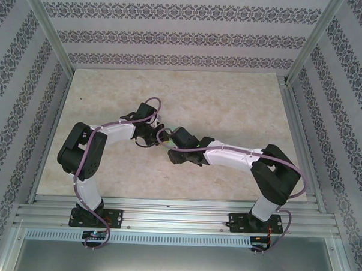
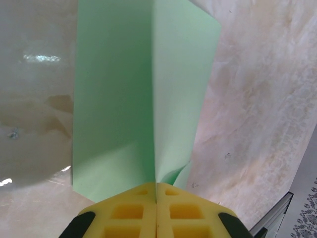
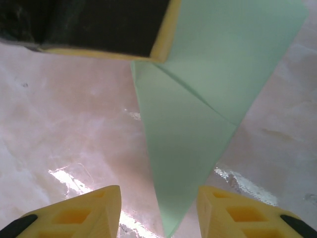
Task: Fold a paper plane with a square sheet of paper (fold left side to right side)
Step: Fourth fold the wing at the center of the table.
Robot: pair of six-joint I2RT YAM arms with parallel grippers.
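Left gripper (image 2: 156, 191) tight on paper plane (image 2: 119, 99), right gripper (image 3: 158, 191) wide around tip

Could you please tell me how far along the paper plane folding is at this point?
Done: the light green paper dart already shows a pointed tip, diagonal folds and a centre crease. In hand: the left hand is shut on it at the crease end, while the right hand is open, straddling the tip without gripping it. Left: possibly the wing folds and setting it down, though I cannot tell for certain.
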